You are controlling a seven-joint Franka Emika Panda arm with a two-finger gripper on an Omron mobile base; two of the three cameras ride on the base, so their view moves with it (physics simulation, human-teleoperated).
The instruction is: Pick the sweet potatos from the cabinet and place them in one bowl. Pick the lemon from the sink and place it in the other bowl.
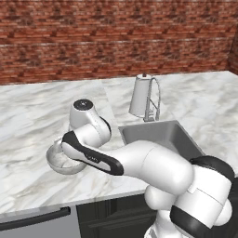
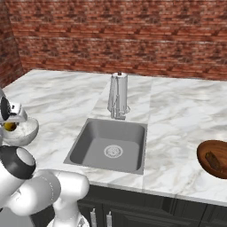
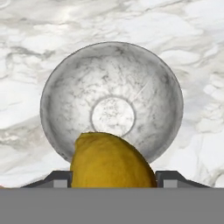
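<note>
My gripper (image 3: 113, 180) is shut on the yellow lemon (image 3: 112, 161), which sits between the two dark fingers (image 3: 59, 178). Straight below it is the pale grey marbled bowl (image 3: 65, 92), nothing lying inside. In the right base view the lemon (image 2: 10, 127) hangs in the gripper (image 2: 10, 124) just over that bowl (image 2: 25, 131) at the far left. The left base view has my arm covering part of the bowl (image 1: 56, 161). The dark-brown wooden bowl (image 2: 204, 153) stands at the right edge with a brown sweet potato (image 2: 213, 160) in it. The cabinet is in view below the counter.
The grey sink (image 2: 88, 137) with its white drain (image 2: 113, 151) lies between the two bowls, also seen as the sink (image 1: 160, 137) in the left base view. A faucet (image 1: 153, 100) and paper towel roll (image 1: 139, 95) stand behind it. A brick wall backs the marble counter (image 2: 177, 115).
</note>
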